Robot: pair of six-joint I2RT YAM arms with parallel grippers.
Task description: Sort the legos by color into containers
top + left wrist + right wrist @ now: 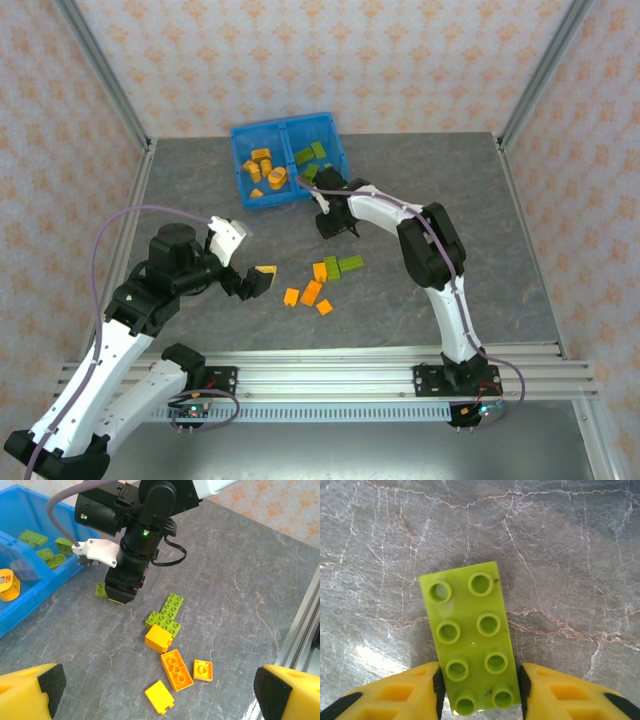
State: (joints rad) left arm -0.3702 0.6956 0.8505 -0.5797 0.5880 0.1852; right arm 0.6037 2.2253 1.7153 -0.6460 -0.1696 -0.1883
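Observation:
A lime green lego (470, 640) with eight studs lies flat on the grey table, and my right gripper (480, 692) is closing on its near end, a pad beside each long side. From above, that right gripper (335, 224) points down just in front of the blue bin (282, 200). The bin's left compartment holds orange legos (265, 168), the right one green legos (310, 155). A loose cluster of orange legos (311, 292) and green legos (342, 265) lies mid-table. My left gripper (254, 282) hovers open left of the cluster, its fingers empty (160, 692).
The left wrist view shows the right arm's dark wrist (135, 565) standing between the bin wall (35, 597) and the loose legos (165, 614). A metal rail (330, 365) runs along the near table edge. Patterned walls enclose the back and sides.

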